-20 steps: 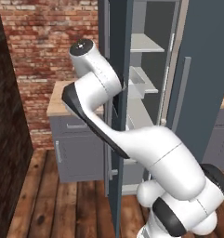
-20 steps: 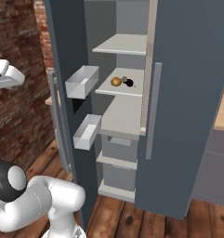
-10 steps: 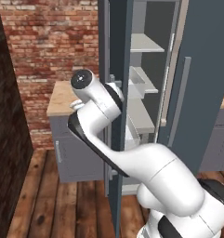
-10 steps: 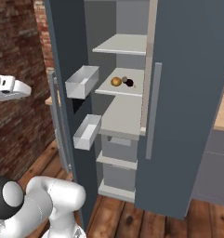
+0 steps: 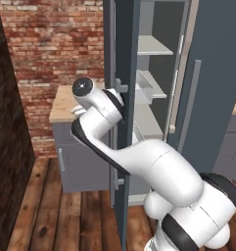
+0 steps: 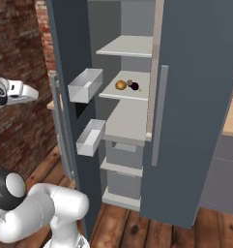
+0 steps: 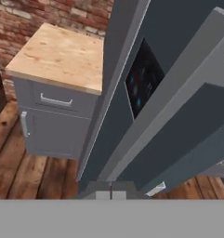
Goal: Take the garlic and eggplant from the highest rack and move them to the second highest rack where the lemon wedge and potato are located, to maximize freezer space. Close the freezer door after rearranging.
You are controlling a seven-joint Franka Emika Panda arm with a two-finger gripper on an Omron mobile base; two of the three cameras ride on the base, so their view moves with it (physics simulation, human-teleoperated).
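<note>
Arm (image 5: 139,157) is all glossy white, chunky rounded segments. Dark grey-black bands at the joints, plus a round dark cap up top.

the white arm rises from its base, elbow bent, and reaches up and to its left, with the wrist joint high in the left base view. the tool (image 7: 111,195) sits at the bottom of the hand view, its two small fingertips pressed together with nothing between them.
</note>
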